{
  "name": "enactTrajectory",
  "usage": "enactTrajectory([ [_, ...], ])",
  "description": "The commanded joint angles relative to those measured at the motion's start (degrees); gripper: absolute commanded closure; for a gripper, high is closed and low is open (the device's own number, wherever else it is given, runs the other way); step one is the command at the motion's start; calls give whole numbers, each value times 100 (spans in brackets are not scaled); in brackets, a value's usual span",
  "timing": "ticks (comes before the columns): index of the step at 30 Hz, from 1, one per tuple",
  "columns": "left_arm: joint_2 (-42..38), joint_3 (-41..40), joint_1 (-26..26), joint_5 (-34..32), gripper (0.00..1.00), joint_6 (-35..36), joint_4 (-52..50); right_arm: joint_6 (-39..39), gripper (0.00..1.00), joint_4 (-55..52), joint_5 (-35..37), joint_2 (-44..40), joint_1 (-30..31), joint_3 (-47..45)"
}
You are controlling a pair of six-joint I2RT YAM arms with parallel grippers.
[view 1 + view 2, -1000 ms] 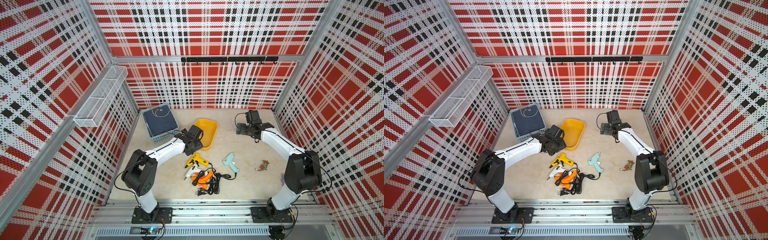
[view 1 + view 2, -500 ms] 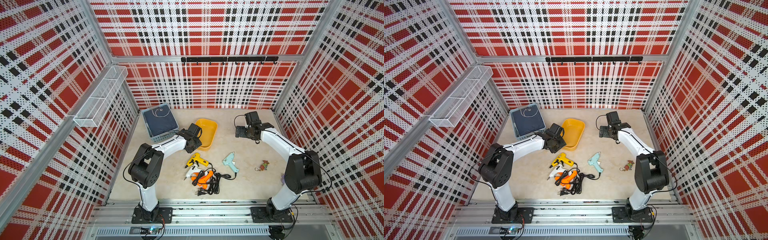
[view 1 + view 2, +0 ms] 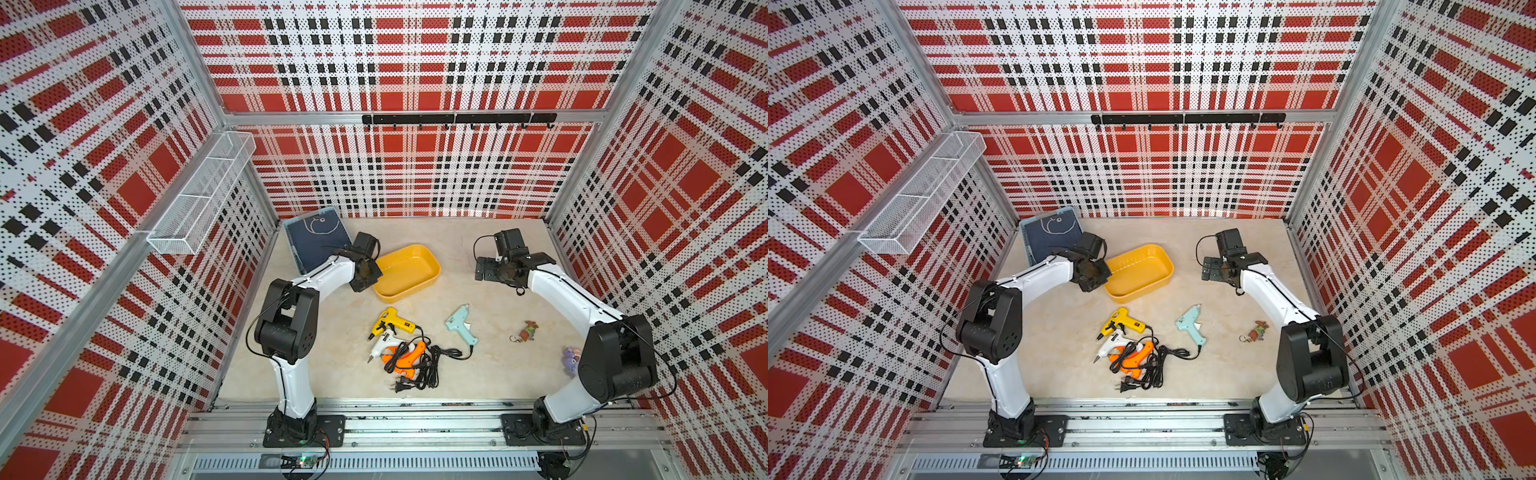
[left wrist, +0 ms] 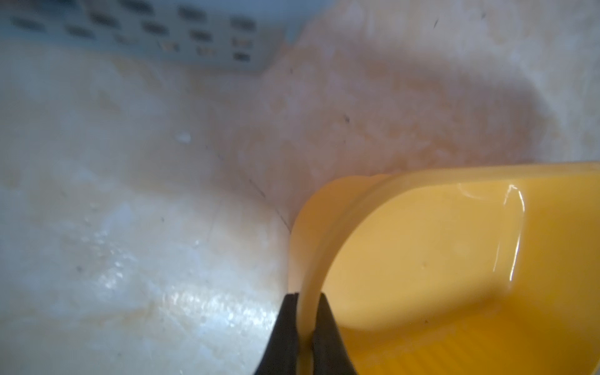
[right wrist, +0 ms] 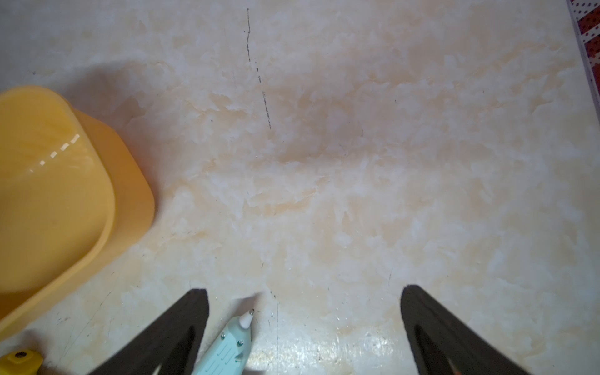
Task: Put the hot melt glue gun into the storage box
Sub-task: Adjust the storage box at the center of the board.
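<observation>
Left wrist: left tool (image 4: 306, 297) clamps box (image 4: 329, 224) rim, box stretching lengthwise away — right wrist: right tool (image 5: 305, 290) agape, teal gun (image 5: 227, 347) nozzle by it.

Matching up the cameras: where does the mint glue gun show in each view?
In a top view: mint gun lies right of the cord tangle.
In a top view: mint gun, same spot.
Left wrist: not in it.
Right wrist: its nozzle end beside a right gripper finger.
Shared landmark: yellow box, in all four.
</observation>
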Motion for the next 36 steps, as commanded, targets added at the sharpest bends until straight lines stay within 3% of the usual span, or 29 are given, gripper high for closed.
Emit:
enactTrajectory([
  [1,370,868,25,-26,98,765,-253,37,0,-117,-134,-295,-7,-160],
  [6,1402,2550,-231,117,98,1562,-971,-237,0,-167,-752,-745,35,-628],
  [9,1951,3164,-488,183,98,1917,-1398,-340,0,-350,-1067,-1000,173,-887],
  [18,2088,2609,-881,152,98,1973,-1404,177,0,-811,-1209,-1533,1415,-1725],
  [19,2088,2629,-882,154,95,1959,-1401,258,0,-796,-1179,-1526,1541,-1829],
  [22,2050,2750,-887,114,71,1898,-1404,451,0,-786,-992,-1390,1806,-2034],
  [25,1890,2827,-873,26,56,1824,-1404,517,0,-883,-803,-1200,1861,-2051],
  [29,1549,2837,-832,-50,49,1724,-1413,480,0,-874,-681,-943,1865,-2015],
  [36,855,2789,-759,-178,48,1566,-1412,326,13,-562,-763,-158,1933,-1884],
])
